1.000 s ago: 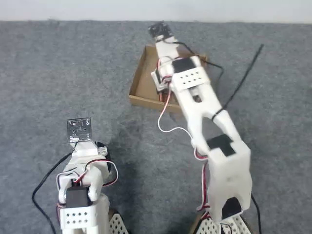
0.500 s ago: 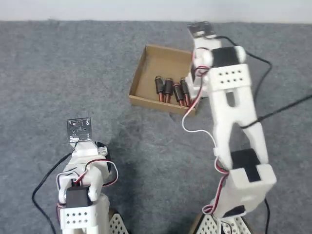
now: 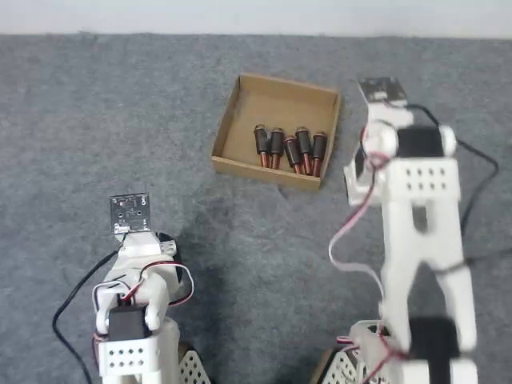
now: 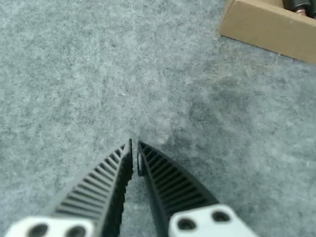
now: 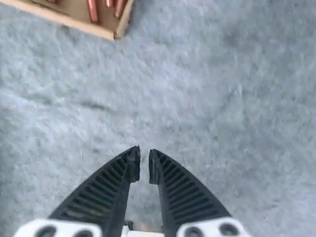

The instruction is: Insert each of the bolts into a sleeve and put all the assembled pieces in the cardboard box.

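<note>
High view: the cardboard box sat upper centre of the frame on the grey surface, with five assembled pieces lying side by side along its near wall. My left pincer and right pincer each hung above bare surface, closed to a narrow slit and gripping nothing. I judged the task essentially complete. Remaining hazard: the right arm, right of the box, could knock its wall or snag a trailing cable if swung across.
</note>
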Available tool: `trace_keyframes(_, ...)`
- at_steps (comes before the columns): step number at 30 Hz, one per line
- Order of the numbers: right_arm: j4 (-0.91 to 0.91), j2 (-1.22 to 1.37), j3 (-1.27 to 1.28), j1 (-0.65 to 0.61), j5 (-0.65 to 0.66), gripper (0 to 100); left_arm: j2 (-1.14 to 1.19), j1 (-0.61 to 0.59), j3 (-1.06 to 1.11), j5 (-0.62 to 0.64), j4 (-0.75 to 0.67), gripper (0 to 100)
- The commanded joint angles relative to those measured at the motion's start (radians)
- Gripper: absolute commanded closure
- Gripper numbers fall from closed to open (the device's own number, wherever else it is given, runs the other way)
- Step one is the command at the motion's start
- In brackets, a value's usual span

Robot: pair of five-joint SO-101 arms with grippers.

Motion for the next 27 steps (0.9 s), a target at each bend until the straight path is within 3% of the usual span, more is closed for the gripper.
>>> trace_keyframes(1,-0.094,-0.219,0.195,0.013,-0.009,99.1,-0.025,-0.002,-0.01,-0.011,0.002,99)
trace_keyframes(22,-0.446,-1.185,1.019,0.024,-0.006,99.1,-0.023,-0.002,-0.01,-0.009,0.008,99)
trace_keyframes(27,-0.526,-1.372,1.221,0.082,-0.008,99.1,-0.023,-0.002,-0.01,-0.011,0.087,99)
